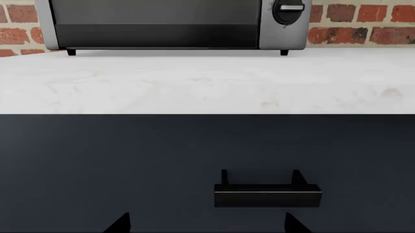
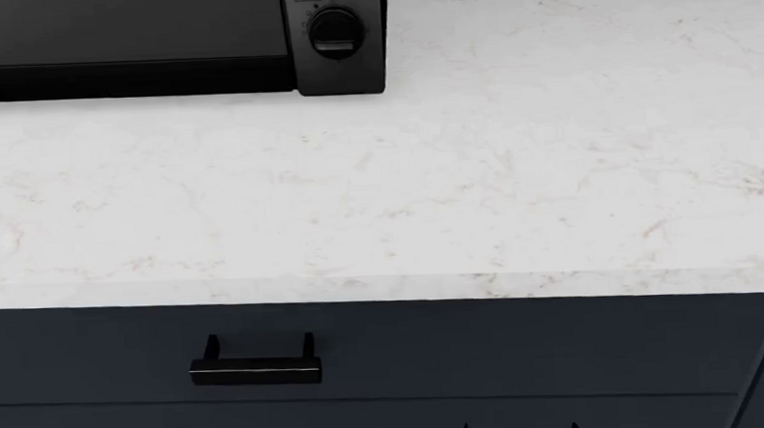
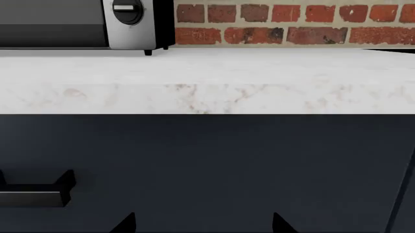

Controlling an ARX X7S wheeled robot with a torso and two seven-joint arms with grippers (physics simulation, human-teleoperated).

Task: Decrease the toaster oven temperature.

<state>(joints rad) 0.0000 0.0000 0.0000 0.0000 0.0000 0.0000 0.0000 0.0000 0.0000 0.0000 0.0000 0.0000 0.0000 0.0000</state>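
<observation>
Toaster oven [image 2: 155, 50] sits at the back of the white marbled counter [image 2: 484, 190], toward the left side of the head view, with only its lower part in frame. Its dark glass door spans most of the front, and a grey control panel [image 1: 282, 24] stands at its right end, carrying a black round knob [image 2: 334, 30]. In both wrist views the oven stands on small black feet against a red brick wall [image 3: 292, 22], and the same knob [image 3: 128, 9] shows at the top of the visible panel.

Below the counter's front edge runs a dark navy drawer front [image 2: 491, 345] with a black bar handle [image 2: 256, 369], set left of centre in the head view.

Left pincer [image 1: 206, 225] shows only as two black fingertips at the picture's edge, set well apart with nothing between them. Right pincer [image 3: 204, 224] looks the same: two dark tips spread wide, holding nothing. Both hang low in front of the drawer front, well apart from the oven, and face the counter edge. In the head view, small black tips poke up along the bottom edge.
</observation>
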